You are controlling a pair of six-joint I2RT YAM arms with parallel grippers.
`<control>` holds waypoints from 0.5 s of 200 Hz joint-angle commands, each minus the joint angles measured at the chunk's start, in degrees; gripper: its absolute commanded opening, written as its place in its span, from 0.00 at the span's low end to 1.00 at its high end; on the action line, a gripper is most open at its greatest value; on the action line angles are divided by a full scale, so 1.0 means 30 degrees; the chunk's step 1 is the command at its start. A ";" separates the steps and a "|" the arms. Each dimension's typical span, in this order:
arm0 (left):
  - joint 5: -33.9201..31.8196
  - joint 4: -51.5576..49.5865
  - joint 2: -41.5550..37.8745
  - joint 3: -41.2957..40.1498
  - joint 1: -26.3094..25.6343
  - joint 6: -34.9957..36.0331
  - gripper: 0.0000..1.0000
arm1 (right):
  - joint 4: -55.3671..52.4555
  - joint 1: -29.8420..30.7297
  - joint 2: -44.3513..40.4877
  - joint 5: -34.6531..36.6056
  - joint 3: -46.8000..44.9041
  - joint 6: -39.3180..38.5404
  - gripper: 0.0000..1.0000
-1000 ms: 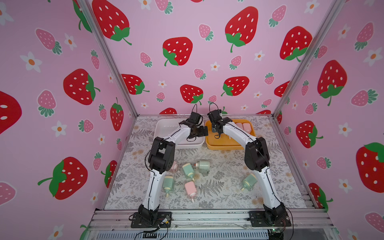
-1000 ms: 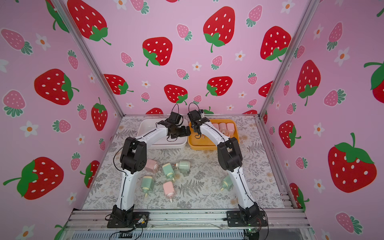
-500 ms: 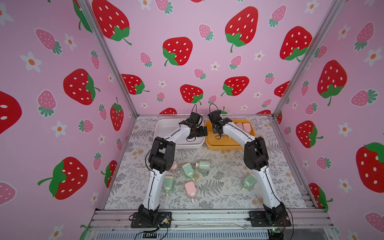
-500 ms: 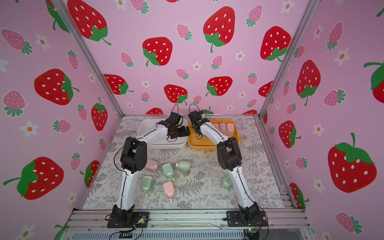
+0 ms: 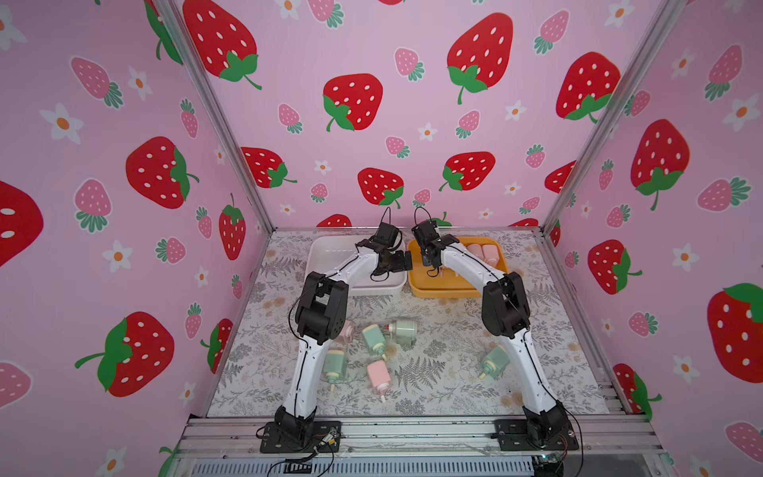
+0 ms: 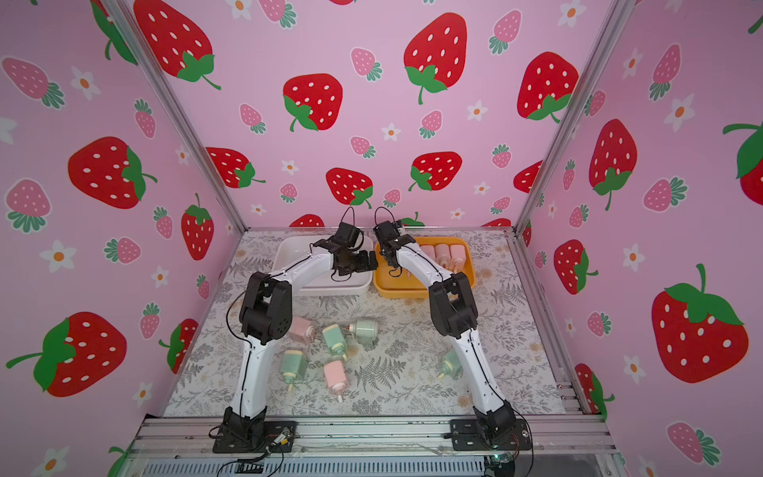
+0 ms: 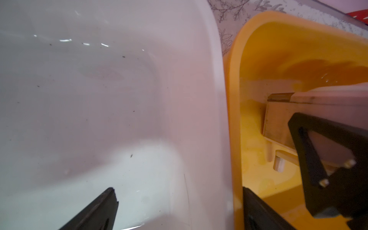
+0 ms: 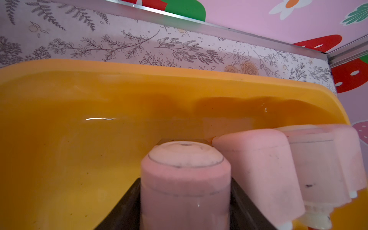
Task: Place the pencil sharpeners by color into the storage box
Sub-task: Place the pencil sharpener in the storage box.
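My right gripper [image 8: 185, 199] is shut on a pale pink pencil sharpener [image 8: 185, 173], held low inside the orange storage box [image 8: 59, 139] beside three pink sharpeners [image 8: 256, 163] lined up along its far side. In both top views it sits at the orange box's [image 5: 454, 289] left end. My left gripper [image 7: 179, 199] is open and empty, straddling the rims where the white storage box [image 7: 99, 99] meets the orange one. On the table lie two pink sharpeners [image 5: 379, 373] [image 6: 301, 329] and several mint green ones [image 5: 373, 338] [image 5: 402, 330] [image 5: 334, 365] [image 5: 493, 361].
The white box [image 5: 330, 256] holds no sharpeners that I can see. Both boxes stand side by side against the back wall. The left arm's elbow [image 5: 322, 307] partly covers one pink sharpener. The metal frame rail [image 5: 413, 429] runs along the front edge.
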 commanded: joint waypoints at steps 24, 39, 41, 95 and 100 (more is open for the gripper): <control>-0.0405 -0.0691 0.0586 0.0772 0.0116 0.0279 1.00 | -0.0915 -0.0166 0.0416 0.1067 0.0629 -0.0112 0.63; -0.0358 -0.0691 0.0572 0.0814 0.0113 0.0277 1.00 | -0.0946 -0.0166 0.0275 0.1140 0.0638 -0.0169 0.65; -0.0371 -0.0691 0.0584 0.0818 0.0104 0.0278 1.00 | -0.0947 -0.0166 0.0262 0.1140 0.0638 -0.0185 0.65; -0.0308 -0.0691 0.0611 0.0878 0.0127 0.0242 1.00 | -0.0888 -0.0166 -0.0167 0.1257 0.0696 -0.0374 0.71; -0.0308 -0.0647 0.0615 0.0871 0.0126 0.0238 1.00 | -0.0871 -0.0159 -0.0222 0.1258 0.0711 -0.0403 0.71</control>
